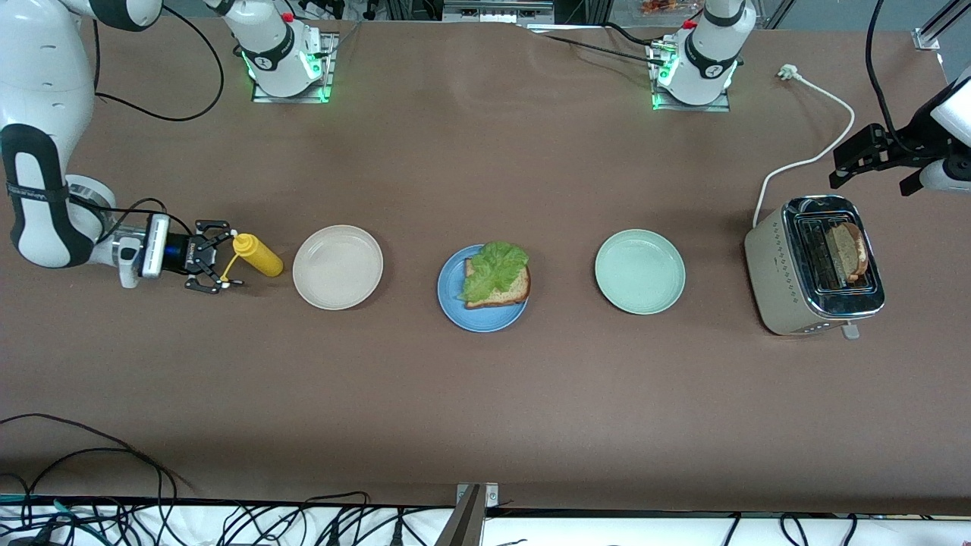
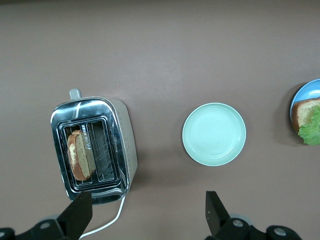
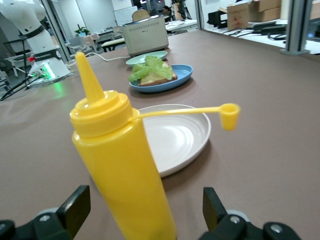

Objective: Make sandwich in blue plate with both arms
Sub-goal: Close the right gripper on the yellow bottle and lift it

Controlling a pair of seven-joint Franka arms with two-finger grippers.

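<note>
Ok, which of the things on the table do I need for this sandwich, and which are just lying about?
Needed:
- blue plate
- bread slice with lettuce on it
- second bread slice in the toaster

Lying about:
- beige-white plate
- pale green plate
- yellow squeeze bottle, in front of the open right tool

I am noting a glossy yellow plastic bottle, a toaster showing mirror-bright metal on top with matt beige sides, and a matt brown table covering.

Blue plate under brown bread and green lettuce; yellow bottle, beige-white plate, pale green plate
</note>
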